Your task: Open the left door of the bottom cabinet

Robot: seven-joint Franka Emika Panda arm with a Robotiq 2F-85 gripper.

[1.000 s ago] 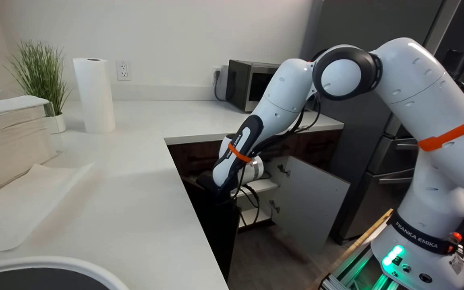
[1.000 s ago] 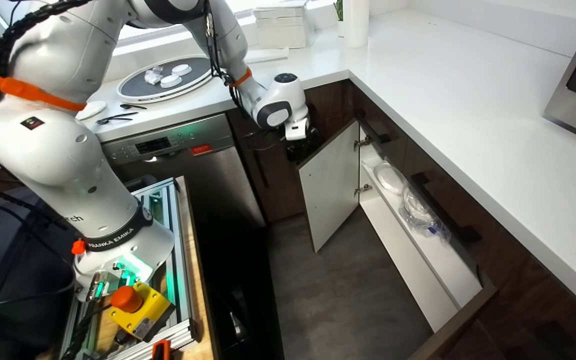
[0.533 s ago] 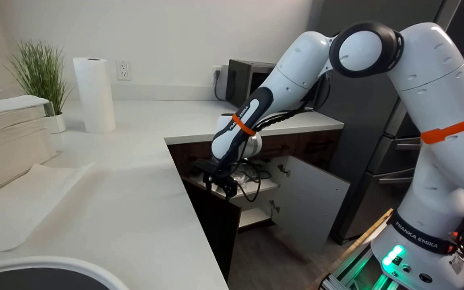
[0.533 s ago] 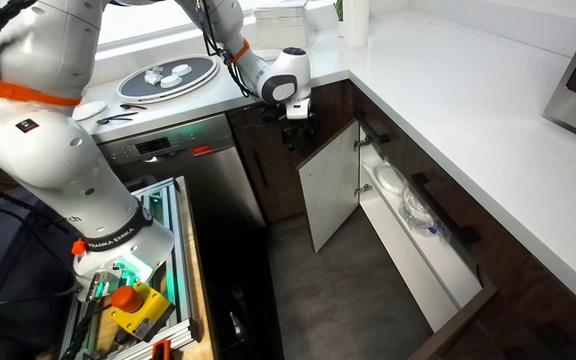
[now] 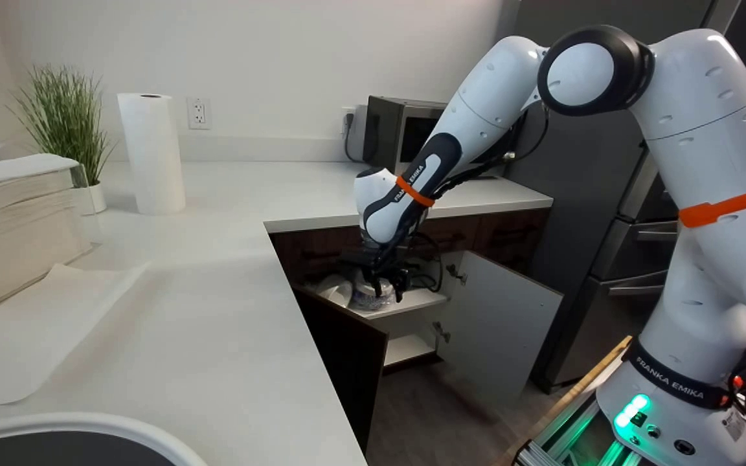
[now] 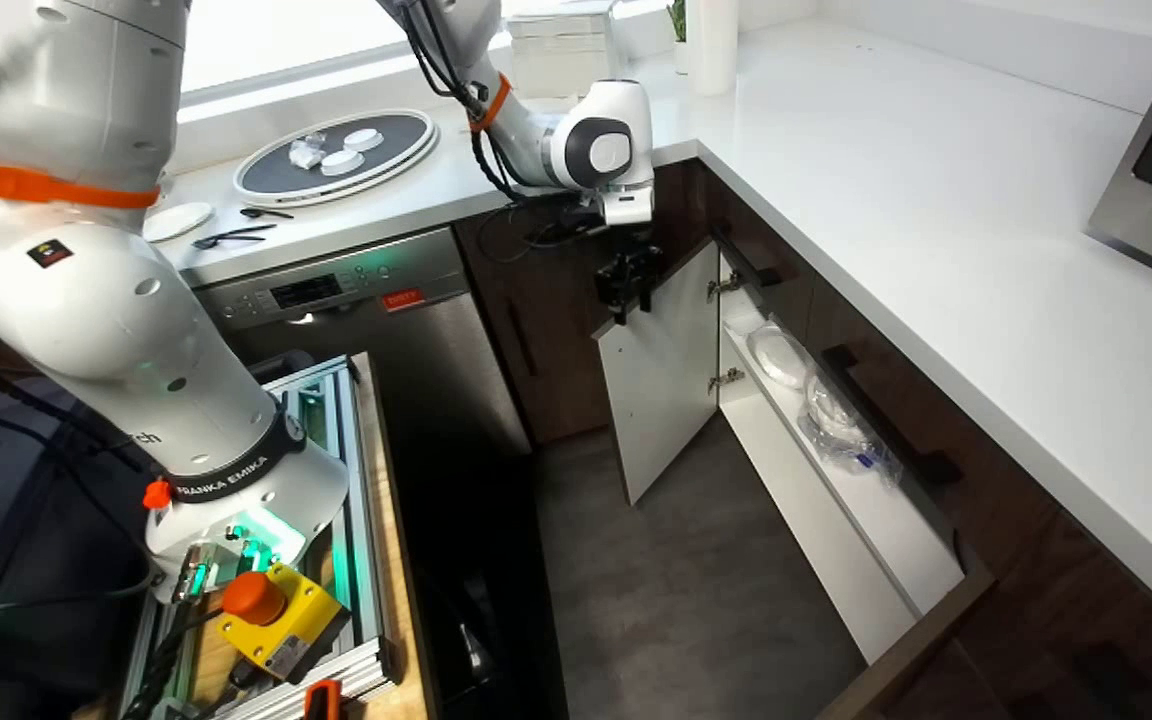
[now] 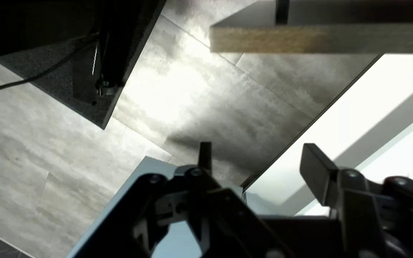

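Gripper (image 7: 258,159) spread apart, flr (image 7: 242,150) visible btwn pads (image 7: 317,175) in wrist view. In an exterior view, left door (image 5: 340,356) of bottom cab. (image 5: 408,348) stands open, approx. 7 o'clock from gripper; right door (image 5: 499,317), also open, btwn 3 & 4 o'clock. In an exterior view, left door's pale inner face (image 6: 661,390), w/ 2 hinges (image 6: 728,377), is approx. 5 o'clock. White items (image 6: 778,356), some in clear wrap, sit on upper shelf (image 6: 904,540).

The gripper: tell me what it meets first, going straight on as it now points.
Probably the floor: the gripper points roughly down, with floor ahead in the wrist view. The left door and bottom cabinet look close to that line; depth is unclear, so either might come first.
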